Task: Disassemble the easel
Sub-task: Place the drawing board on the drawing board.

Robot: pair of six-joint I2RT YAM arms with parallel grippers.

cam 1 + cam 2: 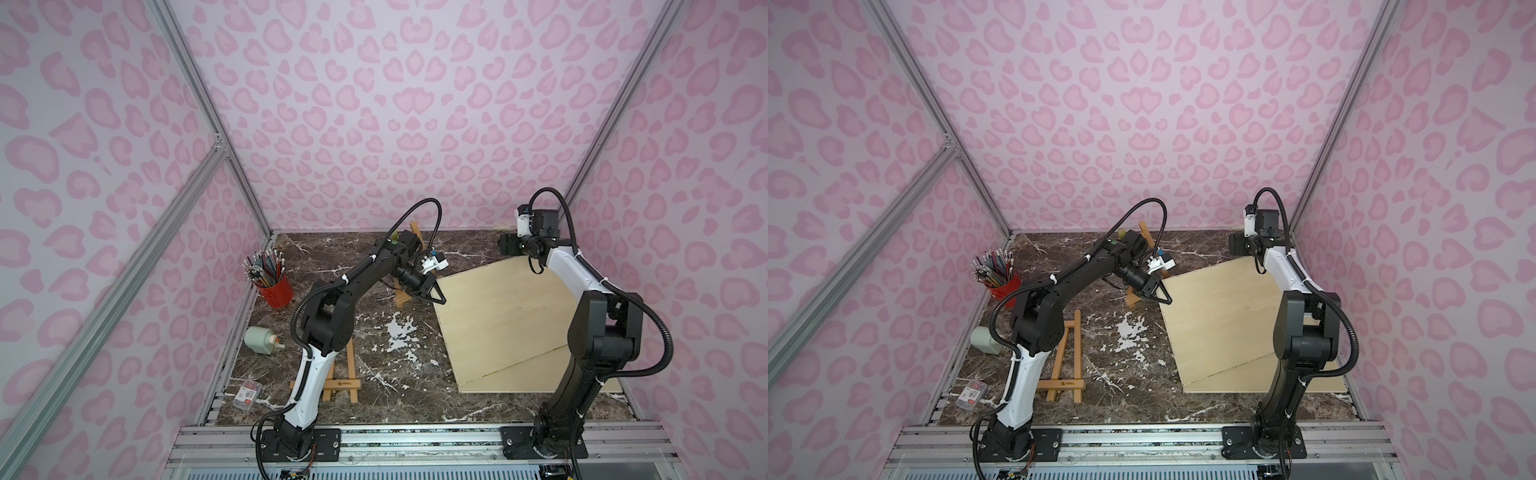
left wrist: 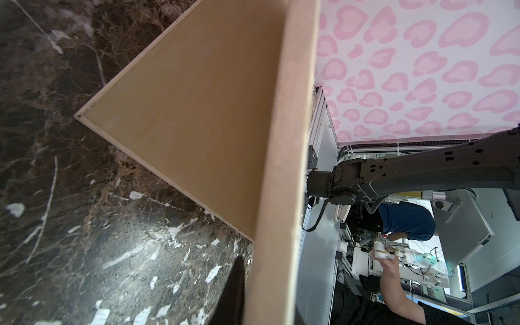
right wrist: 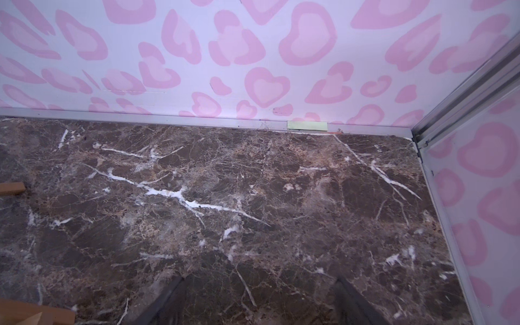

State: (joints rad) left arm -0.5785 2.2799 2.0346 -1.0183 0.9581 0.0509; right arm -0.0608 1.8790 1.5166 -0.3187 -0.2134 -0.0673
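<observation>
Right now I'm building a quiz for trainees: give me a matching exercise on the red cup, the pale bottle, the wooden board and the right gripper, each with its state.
1 red cup
2 pale bottle
3 wooden board
4 right gripper

a lies on its side
b open, empty
c upright, holding pencils
d gripped at its edge by the left gripper

Pairs: 1-c, 2-a, 3-d, 4-b

Matt pale wood board [image 1: 498,316], glossy veined marble-look tabletop [image 1: 395,399], smooth wooden easel frame [image 1: 343,384]
</observation>
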